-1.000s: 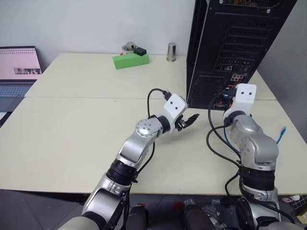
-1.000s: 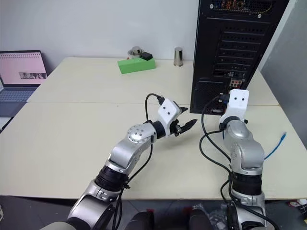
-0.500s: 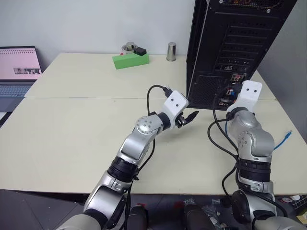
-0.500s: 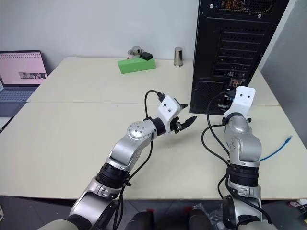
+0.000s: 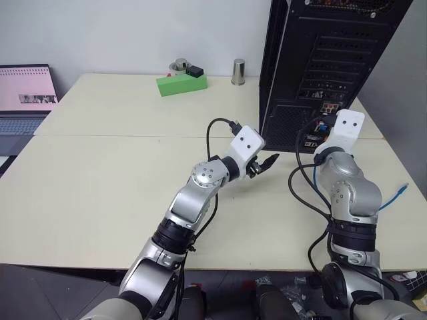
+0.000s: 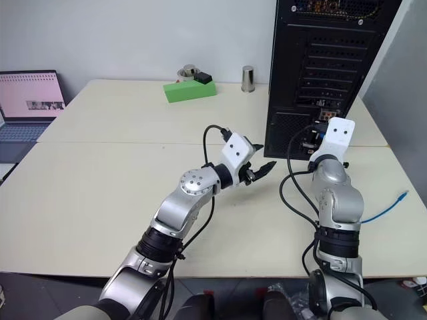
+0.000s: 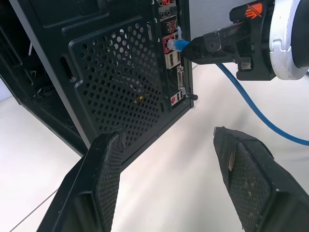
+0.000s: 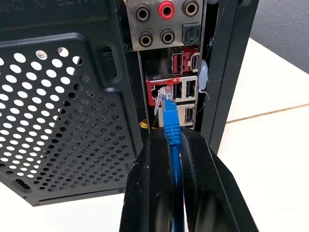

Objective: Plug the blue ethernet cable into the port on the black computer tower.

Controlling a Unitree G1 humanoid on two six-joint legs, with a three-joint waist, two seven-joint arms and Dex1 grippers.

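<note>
The black computer tower [image 5: 327, 60] stands at the far right of the table with its rear panel facing me. My right gripper [image 8: 172, 141] is shut on the blue ethernet cable [image 8: 170, 126] just behind its clear plug. The plug's tip sits at the mouth of the red-framed port [image 8: 155, 88], and I cannot tell whether it is seated. The cable trails back over the table to its loose end [image 5: 399, 192]. To the left of the tower, my left gripper [image 7: 169, 135] hangs open and empty, pointing at the mesh vent [image 7: 125, 72].
A laptop [image 5: 23, 93] sits at the table's left edge. A green box [image 5: 181, 83] and a metal cylinder [image 5: 238, 72] stand at the back. Black robot cables [image 5: 303, 193] loop beside my right arm. Jacks and other sockets crowd around the port.
My right wrist has edged slightly toward the rear panel, and the cable's loose end has slid a little on the table. The left gripper has stayed put.
</note>
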